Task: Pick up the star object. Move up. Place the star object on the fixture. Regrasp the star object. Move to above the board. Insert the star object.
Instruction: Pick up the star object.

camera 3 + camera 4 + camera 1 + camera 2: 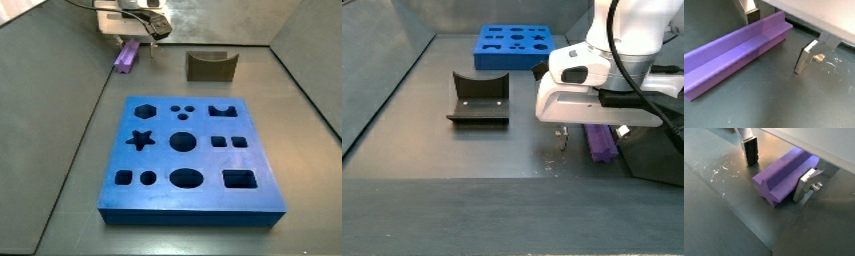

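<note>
While the gripper [777,177] hangs low over the grey floor [777,100], its two silver fingers [806,57] stand apart on either side of the star object [734,52], open around it rather than clamped. One pad looks close against the peg's flank in a wrist view [804,187]; whether it touches I cannot tell. That purple peg lies flat on the floor, its star-shaped end face [769,192] showing. In a side view the gripper [132,38] sits near the back corner, with the star object [127,56] poking out beneath it. To one side stands the fixture [210,66], its notch holding nothing. Well apart lies the board [190,155], blue, its star hole [139,140] and every other cut-out dark and unfilled.
</note>
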